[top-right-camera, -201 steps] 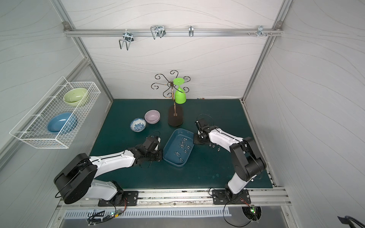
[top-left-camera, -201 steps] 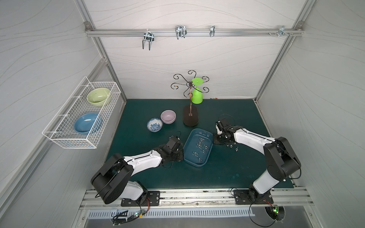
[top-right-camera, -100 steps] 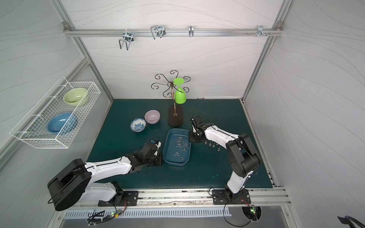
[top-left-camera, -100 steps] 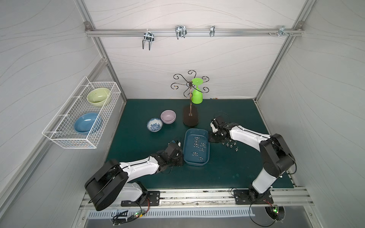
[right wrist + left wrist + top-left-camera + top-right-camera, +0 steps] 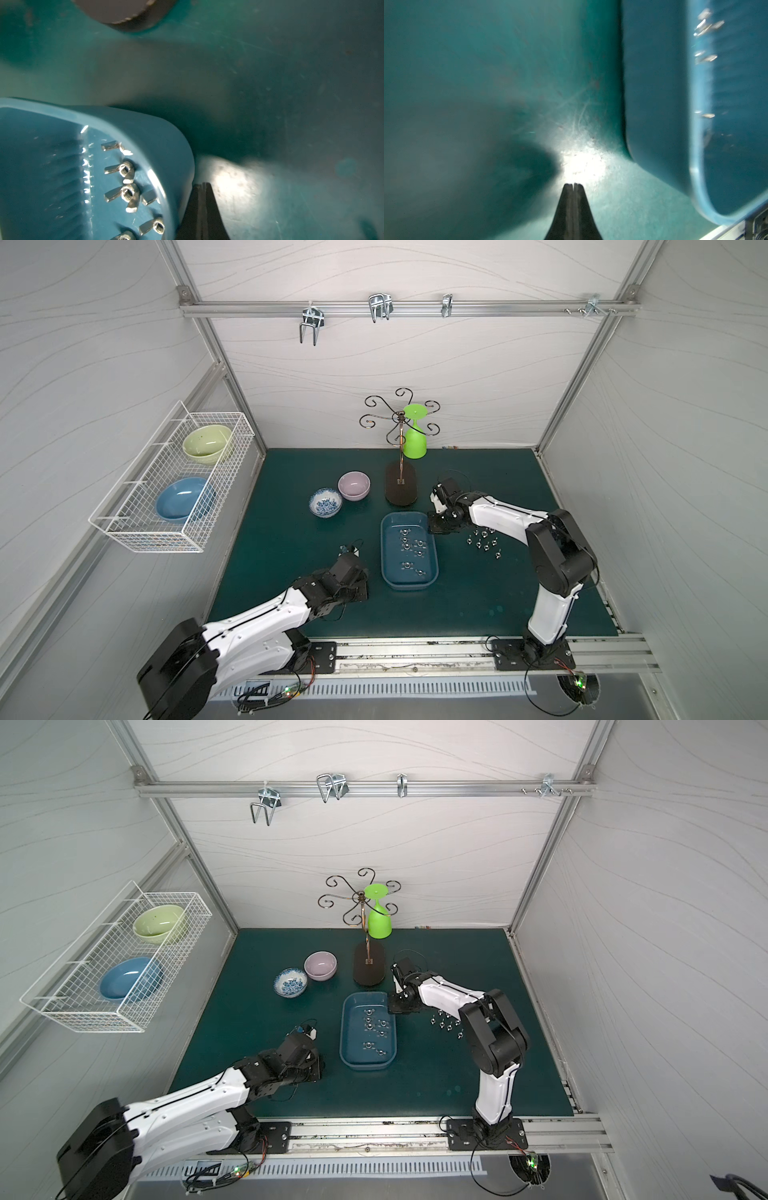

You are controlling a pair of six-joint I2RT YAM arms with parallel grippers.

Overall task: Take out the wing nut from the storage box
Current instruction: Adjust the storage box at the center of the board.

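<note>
Wing nut (image 5: 126, 192) in the storage box (image 5: 145, 124) looks light, stiff, slippery; I'd pinch its wings. Left claw (image 5: 573, 185), right claw (image 5: 202, 185): both pressed together.

Your right gripper (image 5: 202, 185) appears as two dark fingers pressed together with nothing between them. Its tip sits just outside the rounded corner of the blue storage box (image 5: 158, 133). Several silvery wing nuts (image 5: 126, 194) lie close together on the box floor near that corner. Beyond them, the green worktop (image 5: 270, 83) carries a bright patch of light beside the fingertips and the blurred edge of a dark round base (image 5: 128, 14).
</note>
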